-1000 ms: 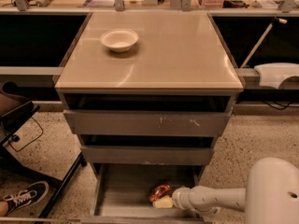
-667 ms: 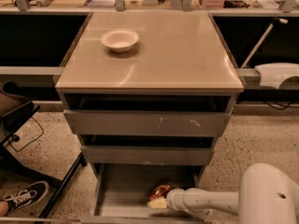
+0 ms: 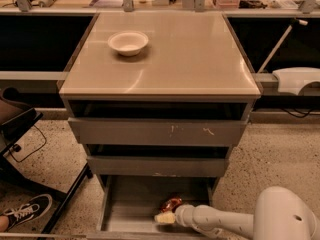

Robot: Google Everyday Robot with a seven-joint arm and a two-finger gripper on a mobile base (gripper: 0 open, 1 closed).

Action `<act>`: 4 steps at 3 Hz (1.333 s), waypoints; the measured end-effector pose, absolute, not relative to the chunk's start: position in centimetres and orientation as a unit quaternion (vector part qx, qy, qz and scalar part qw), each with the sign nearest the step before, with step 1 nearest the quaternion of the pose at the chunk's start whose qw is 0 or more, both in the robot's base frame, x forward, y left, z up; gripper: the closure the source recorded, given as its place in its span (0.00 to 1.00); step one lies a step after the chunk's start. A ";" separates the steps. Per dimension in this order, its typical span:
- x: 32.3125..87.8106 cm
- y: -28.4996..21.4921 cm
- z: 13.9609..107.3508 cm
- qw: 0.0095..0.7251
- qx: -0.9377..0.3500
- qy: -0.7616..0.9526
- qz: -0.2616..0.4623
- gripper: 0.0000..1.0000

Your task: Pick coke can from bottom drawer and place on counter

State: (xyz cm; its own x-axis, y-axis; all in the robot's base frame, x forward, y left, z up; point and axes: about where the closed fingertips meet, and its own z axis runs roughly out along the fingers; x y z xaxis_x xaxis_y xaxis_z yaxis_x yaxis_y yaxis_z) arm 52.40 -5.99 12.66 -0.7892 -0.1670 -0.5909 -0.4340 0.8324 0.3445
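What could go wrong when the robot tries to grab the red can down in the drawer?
The pincer sits low in the bottom drawer, right beside the coke can, so it might knock the can away. Lifting out, the can could bump the middle drawer just above. On the counter, it might hit the white bowl if placed too near.

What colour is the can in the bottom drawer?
Shiny red coke can, gripper beside it; camera view.

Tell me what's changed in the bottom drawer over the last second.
The gripper has edged slightly left inside the bottom drawer, just in front of the coke can, which hasn't moved. No grasp is visible yet. The white bowl on the counter stayed put.
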 end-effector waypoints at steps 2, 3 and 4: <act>53.7 -3.5 11.4 0.300 -0.137 0.915 0.231 0.00; 53.9 -3.6 11.4 0.302 -0.136 0.915 0.229 0.00; 53.9 -3.6 11.4 0.302 -0.136 0.915 0.229 0.19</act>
State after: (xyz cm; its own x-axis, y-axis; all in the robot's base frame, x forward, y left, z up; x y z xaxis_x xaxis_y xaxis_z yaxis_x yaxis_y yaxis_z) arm 53.85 -3.57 11.35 -0.7803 -0.1097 -0.6157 -0.3865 0.8586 0.3369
